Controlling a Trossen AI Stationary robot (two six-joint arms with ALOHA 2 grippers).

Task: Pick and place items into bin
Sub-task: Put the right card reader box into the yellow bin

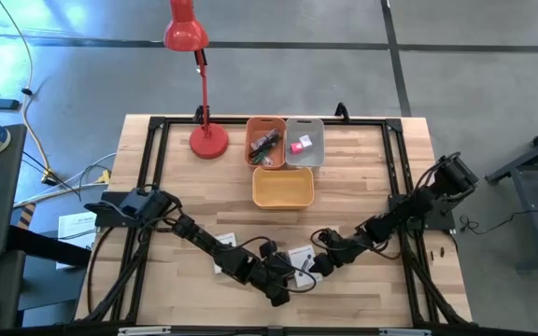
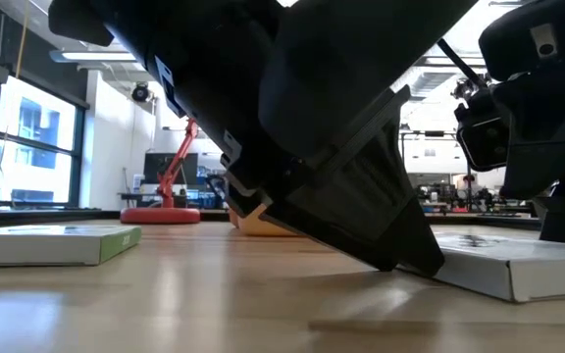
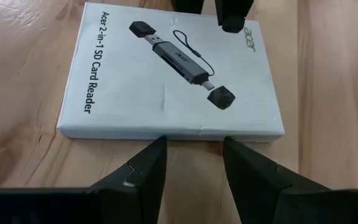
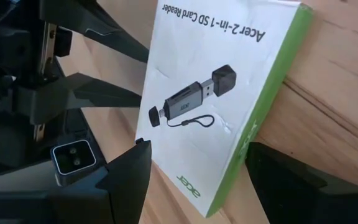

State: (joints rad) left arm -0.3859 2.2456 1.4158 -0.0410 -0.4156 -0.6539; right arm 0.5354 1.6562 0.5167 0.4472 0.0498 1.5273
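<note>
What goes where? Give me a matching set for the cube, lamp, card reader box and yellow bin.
Things:
1. red-pink cube
2. red desk lamp
3. card reader box
4. yellow bin

Places:
A. flat on the table between the open fingers of the right gripper, with the open left gripper at its opposite edge
B. inside the grey bin
C. standing on the table, left of the orange bin
D. just in front of the other two bins, nothing visible inside

Pairs: 1-B, 2-C, 3-A, 4-D
</note>
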